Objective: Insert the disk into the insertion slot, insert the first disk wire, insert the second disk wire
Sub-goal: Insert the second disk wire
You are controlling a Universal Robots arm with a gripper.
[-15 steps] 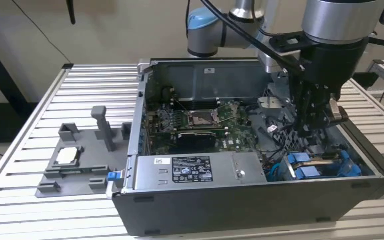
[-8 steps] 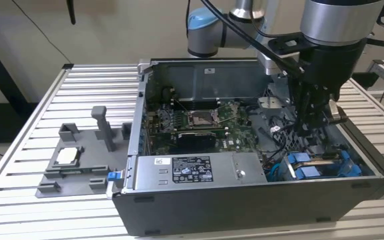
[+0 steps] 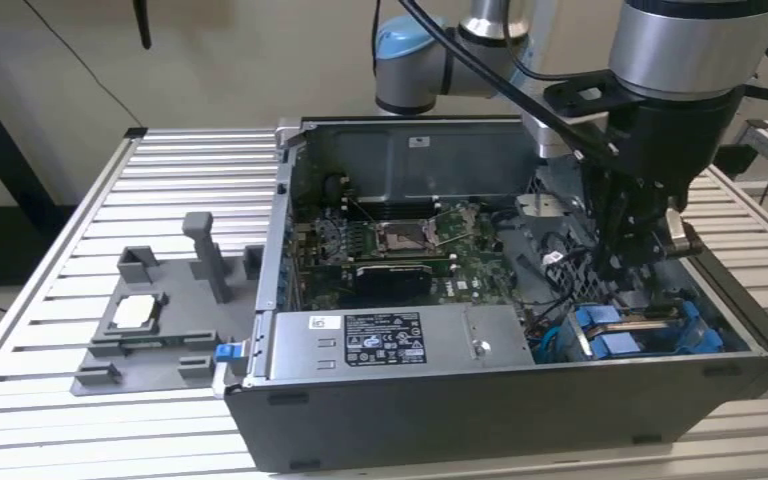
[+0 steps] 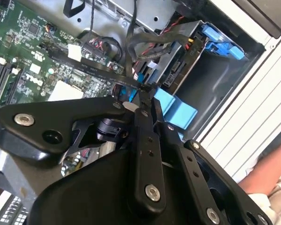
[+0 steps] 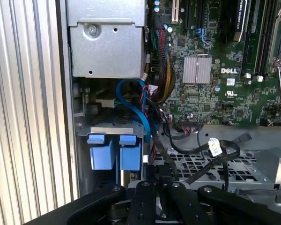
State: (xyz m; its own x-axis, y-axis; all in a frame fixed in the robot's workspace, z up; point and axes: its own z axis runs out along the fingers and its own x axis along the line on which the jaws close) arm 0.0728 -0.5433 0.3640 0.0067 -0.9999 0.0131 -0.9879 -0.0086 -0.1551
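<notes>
Your disk (image 5: 114, 123) looks already seated in insertion slot (image 3: 644, 325), blue carrier tabs showing at case corner. Pincer (image 4: 139, 91) shut on thin black wire (image 4: 84, 68) just above bay. Wire steps appear unfinished; connection cannot be confirmed.

you've got the pc case (image 3: 491, 420) open on the slatted bench (image 3: 37, 400), roughly centre. in the exterior view, the motherboard (image 3: 398, 245) lies flat in the case's middle, w/ the power-supply box (image 3: 391, 340) in front of it along the near wall. the insertion slot (image 3: 638, 330) sits in the case's near corner on the exterior view's right, next to that box. the gripper (image 3: 631, 265) hangs inside the case just above and behind the slot. outside the case, on the exterior view's left, a fixture tray (image 3: 144, 335) rests on the bench w/ a small chip (image 3: 137, 312) on it.
</notes>
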